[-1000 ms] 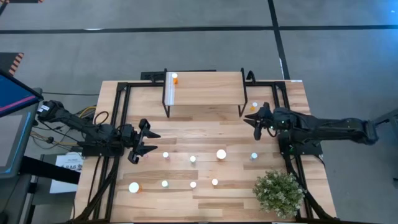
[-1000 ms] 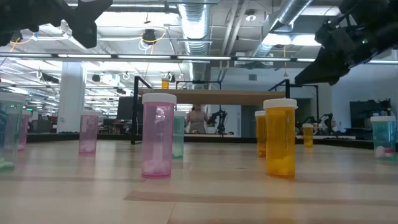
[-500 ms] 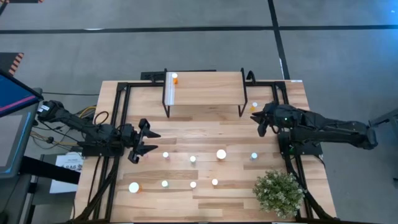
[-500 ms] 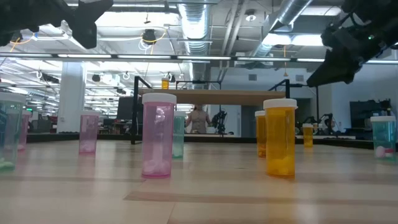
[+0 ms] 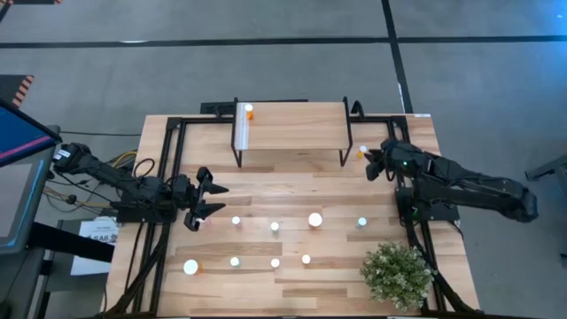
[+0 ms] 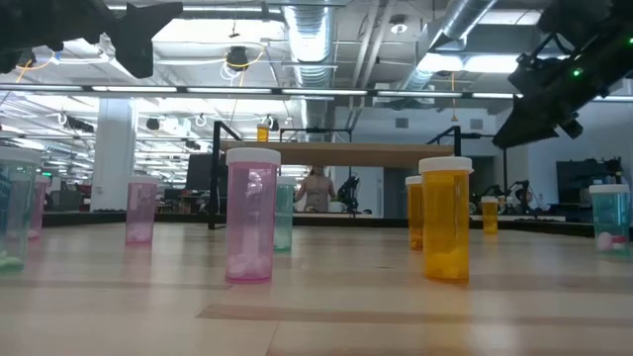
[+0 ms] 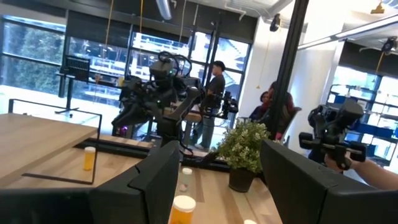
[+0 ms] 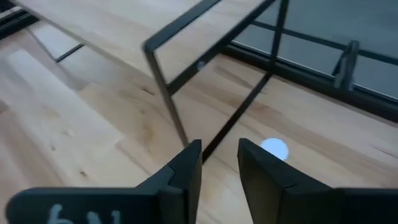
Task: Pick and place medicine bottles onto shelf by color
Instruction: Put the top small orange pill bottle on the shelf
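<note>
Eleven medicine bottles show from above: one orange bottle on the shelf, one small orange bottle just ahead of the right gripper beside the shelf's leg, and nine on the tabletop between the arms. The right gripper, its fingers slightly apart and holding nothing, has moved closer to that bottle than a second ago. The left gripper stays open, unmoved, beside the pink bottle.
</note>
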Robot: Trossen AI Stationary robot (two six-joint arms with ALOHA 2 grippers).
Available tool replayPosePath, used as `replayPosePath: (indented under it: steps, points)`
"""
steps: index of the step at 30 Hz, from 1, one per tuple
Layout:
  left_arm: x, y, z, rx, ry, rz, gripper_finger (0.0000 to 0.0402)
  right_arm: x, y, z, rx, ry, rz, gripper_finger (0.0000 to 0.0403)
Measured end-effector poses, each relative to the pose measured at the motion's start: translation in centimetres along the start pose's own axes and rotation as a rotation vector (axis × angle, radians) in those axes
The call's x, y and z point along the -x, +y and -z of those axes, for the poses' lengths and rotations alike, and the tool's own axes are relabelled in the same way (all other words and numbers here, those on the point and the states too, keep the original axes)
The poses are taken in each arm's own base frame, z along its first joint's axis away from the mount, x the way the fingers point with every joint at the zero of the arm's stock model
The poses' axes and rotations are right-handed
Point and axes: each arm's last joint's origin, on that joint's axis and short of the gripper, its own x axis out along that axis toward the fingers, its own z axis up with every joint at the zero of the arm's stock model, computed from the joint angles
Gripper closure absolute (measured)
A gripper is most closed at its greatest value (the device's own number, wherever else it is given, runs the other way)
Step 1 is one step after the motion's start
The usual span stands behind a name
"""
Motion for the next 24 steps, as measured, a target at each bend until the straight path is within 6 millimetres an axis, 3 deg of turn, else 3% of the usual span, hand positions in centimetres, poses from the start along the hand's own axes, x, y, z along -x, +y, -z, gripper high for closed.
replayPosePath:
  steps: [11, 24]
  points:
    - [0.0, 0.0, -0.1, 0.007, -0.012, 0.0, 0.0189, -1.7, -0.6, -0.2, -0.045, 0.044, 0.109, 0.0176]
    - [0.0, 0.0, -0.1, 0.028, -0.012, -0.016, 0.0189, -2.4, -1.2, -0.1, -0.053, 0.07, 0.165, 0.0171]
